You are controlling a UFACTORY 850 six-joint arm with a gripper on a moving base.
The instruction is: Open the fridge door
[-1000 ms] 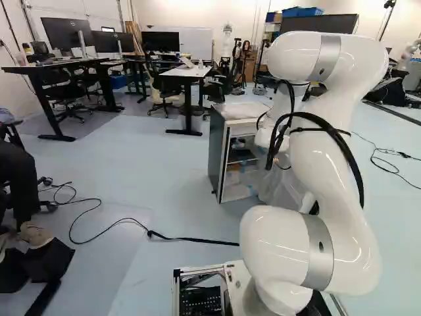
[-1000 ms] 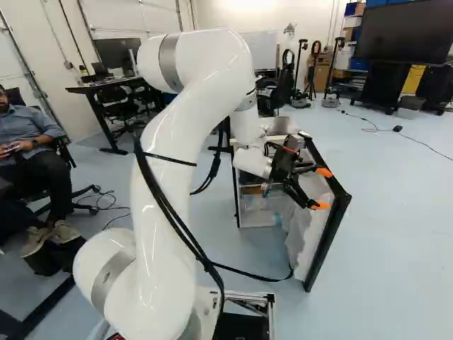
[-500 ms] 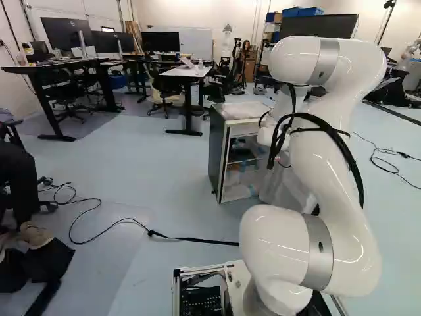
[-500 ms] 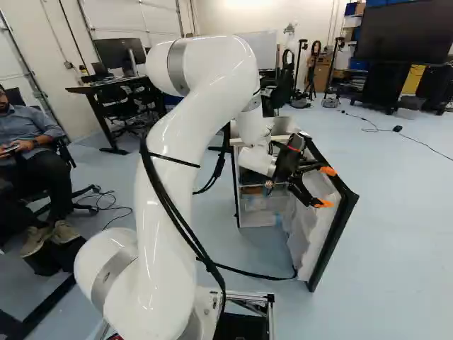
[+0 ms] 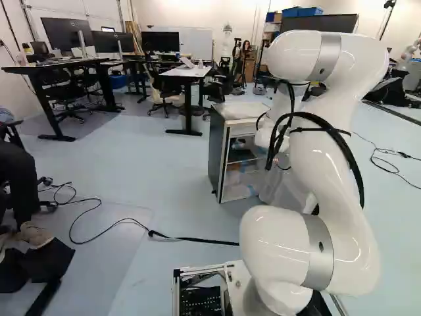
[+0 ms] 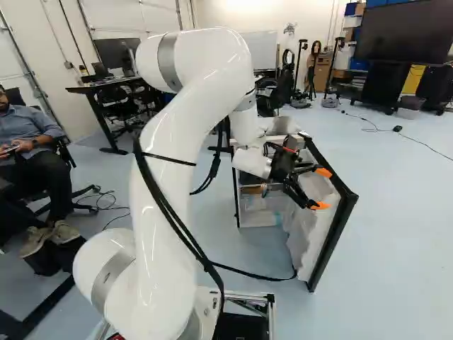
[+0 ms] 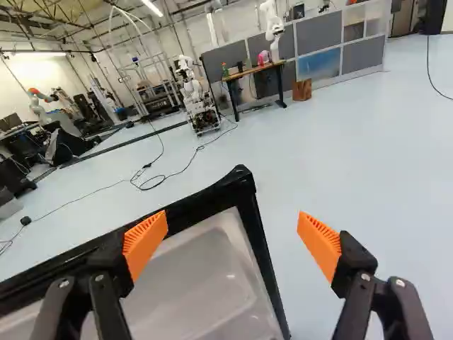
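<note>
Fridge door stands well out from the fridge; opening looks essentially done. The end effector, spread wide near the door's upper corner, likely need only withdraw.

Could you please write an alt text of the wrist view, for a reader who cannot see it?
An open pincer with orange pads stands at the corner of the fridge door, which has a black frame and a pale inner side. Beyond are cables on a light floor, a desk, another robot and grey panels.
</note>
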